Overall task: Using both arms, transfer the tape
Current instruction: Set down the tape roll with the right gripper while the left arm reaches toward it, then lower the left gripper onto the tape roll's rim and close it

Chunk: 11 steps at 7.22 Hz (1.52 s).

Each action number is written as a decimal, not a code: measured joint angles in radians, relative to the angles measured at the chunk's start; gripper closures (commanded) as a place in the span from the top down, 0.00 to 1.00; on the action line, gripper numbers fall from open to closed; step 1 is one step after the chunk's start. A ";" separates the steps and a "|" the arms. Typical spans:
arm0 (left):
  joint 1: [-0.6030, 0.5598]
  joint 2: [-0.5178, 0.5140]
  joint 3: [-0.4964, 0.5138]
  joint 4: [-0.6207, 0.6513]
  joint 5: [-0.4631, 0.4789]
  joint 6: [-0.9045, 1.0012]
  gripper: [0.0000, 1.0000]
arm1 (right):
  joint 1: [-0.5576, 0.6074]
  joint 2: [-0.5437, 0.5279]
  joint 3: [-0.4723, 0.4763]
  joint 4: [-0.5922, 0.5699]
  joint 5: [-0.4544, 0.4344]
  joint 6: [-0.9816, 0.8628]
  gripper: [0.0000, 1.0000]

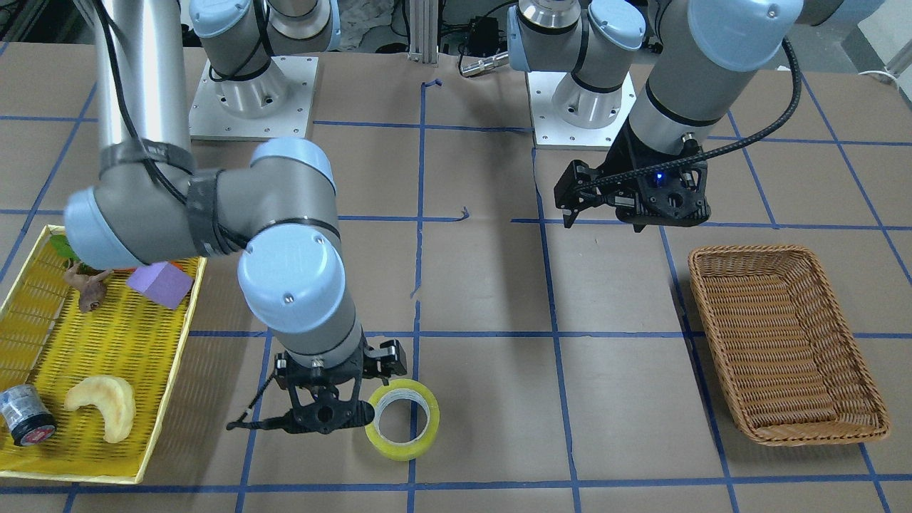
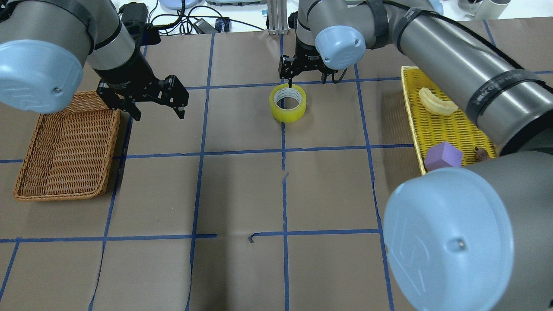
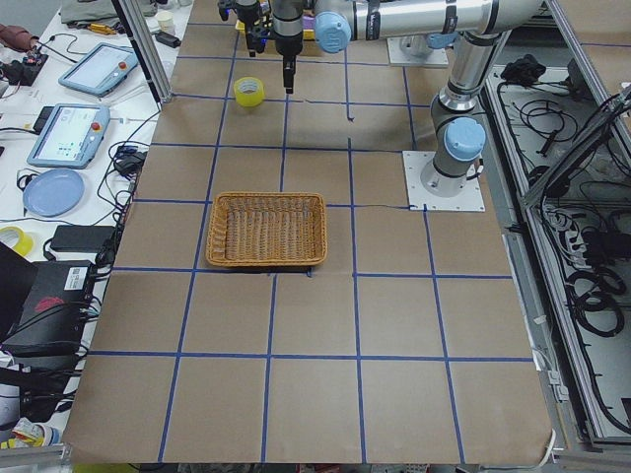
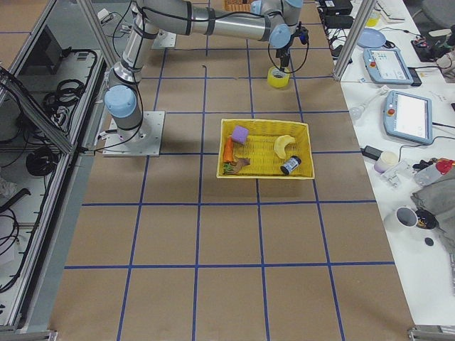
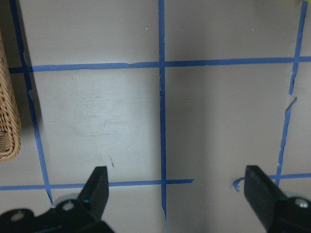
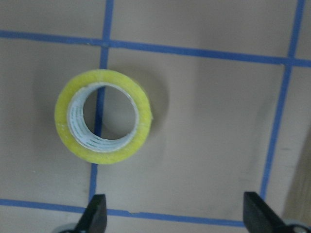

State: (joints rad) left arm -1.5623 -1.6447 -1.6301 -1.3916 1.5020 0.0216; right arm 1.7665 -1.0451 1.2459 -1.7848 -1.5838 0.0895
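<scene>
Clipping of the rim, with the roll shoved aside, is judged possible on descent: the tape (image 6: 103,116), flat near the middle of the counter's edge farthest from the robot, is seen off-centre under the empty, wide-spread right pincer (image 6: 175,204); left pincer (image 5: 176,170) likewise spread, empty.

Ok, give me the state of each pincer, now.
Left pincer: open, holding nothing.
Right pincer: open, holding nothing; the tape lies ungripped below it.
</scene>
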 measured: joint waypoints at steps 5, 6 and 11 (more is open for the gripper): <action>-0.135 -0.205 0.007 0.415 -0.122 -0.159 0.99 | -0.199 -0.439 0.282 0.123 -0.050 -0.120 1.00; -0.151 -0.259 0.009 0.497 -0.159 -0.182 0.97 | -0.209 -0.486 0.319 0.124 -0.039 -0.126 1.00; -0.172 -0.533 0.113 0.697 -0.238 -0.201 1.00 | -0.210 -0.520 0.326 0.163 0.017 -0.126 1.00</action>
State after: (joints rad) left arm -1.7343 -2.1780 -1.5175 -0.6946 1.2636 -0.1793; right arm 1.5569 -1.5648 1.5722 -1.6221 -1.5670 -0.0365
